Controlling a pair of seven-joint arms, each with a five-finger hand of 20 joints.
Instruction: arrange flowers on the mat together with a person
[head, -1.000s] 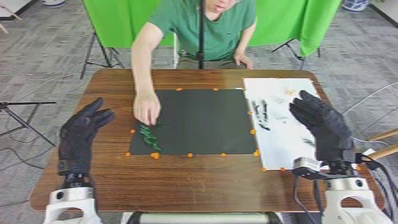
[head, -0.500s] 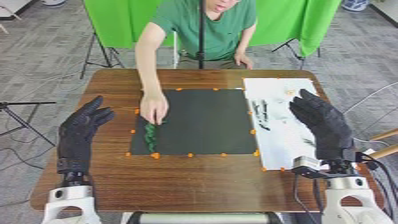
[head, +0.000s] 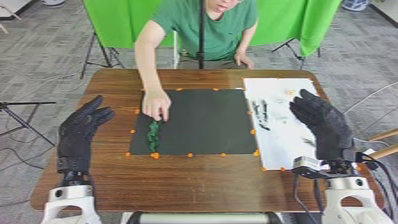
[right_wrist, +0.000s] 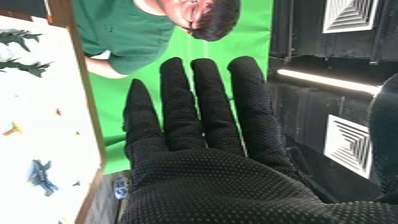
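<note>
In the head view, a green leafy stem (head: 153, 136) lies lengthwise along the left part of the dark mat (head: 204, 122), with a person's hand (head: 156, 105) at its far end. The white sheet (head: 282, 145) to the right of the mat bears dark sprigs (head: 260, 111) and small pale flowers (head: 290, 92). My left hand (head: 78, 132) is open at the left of the mat. Over the sheet's right side, my right hand (head: 324, 125) is open and holds nothing. In the right wrist view, my right hand (right_wrist: 222, 175) has straight fingers, beside the sheet (right_wrist: 44, 120) with green sprigs (right_wrist: 25, 66).
Orange dots (head: 155, 155) mark the mat's edges. The person's arm (head: 147, 65) reaches over the far edge of the brown table (head: 200, 187). A thin black pole (head: 201, 40) stands behind the table, before a green backdrop (head: 306, 20).
The person's hand has stayed at the stem's far end, and the stem has turned from slanted to nearly straight. Both my hands have kept still.
</note>
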